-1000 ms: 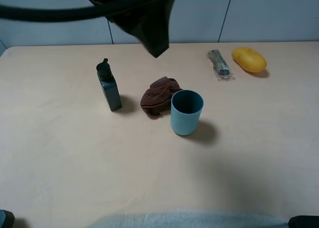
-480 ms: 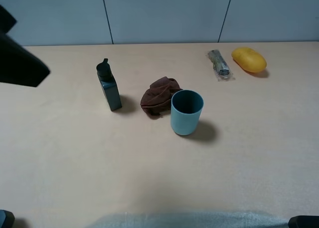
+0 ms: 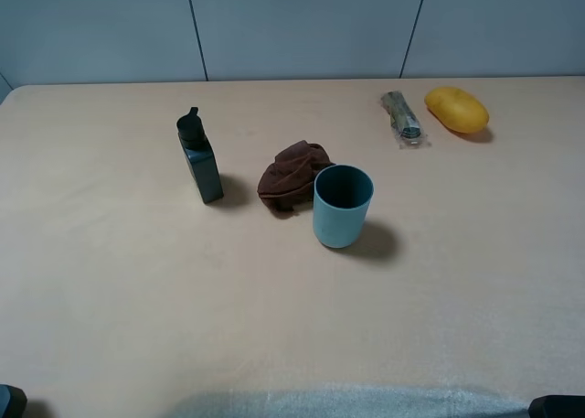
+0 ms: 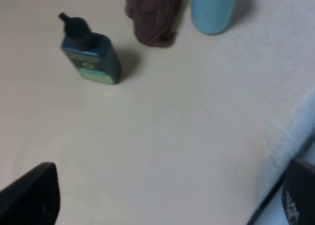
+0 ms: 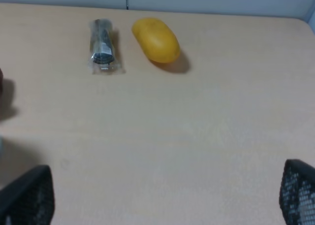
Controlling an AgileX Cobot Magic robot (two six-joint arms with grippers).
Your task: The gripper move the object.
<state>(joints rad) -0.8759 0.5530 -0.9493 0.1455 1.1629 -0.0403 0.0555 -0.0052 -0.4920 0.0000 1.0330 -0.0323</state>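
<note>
The light blue-teal cup [image 3: 343, 206] stands upright near the middle of the table, touching or almost touching a brown cloth [image 3: 290, 177] on its far left. The cup also shows in the left wrist view [image 4: 212, 9], far from the fingers. My left gripper [image 4: 165, 200] is open and empty, with only its two dark fingertips [image 4: 30, 195] showing at the frame corners. My right gripper [image 5: 162, 195] is open and empty over bare table; the cup is out of its view. Neither gripper is near the cup.
A dark green flat bottle [image 3: 199, 159] stands left of the cloth. A yellow oval object [image 3: 456, 109] and a clear-wrapped dark item [image 3: 402, 118] lie at the far right. A pale mat [image 3: 347, 403] lies along the table's front edge.
A dark blurred arm that crossed the top of the high view moved left and has left that view. The cup and the other objects have not moved.
</note>
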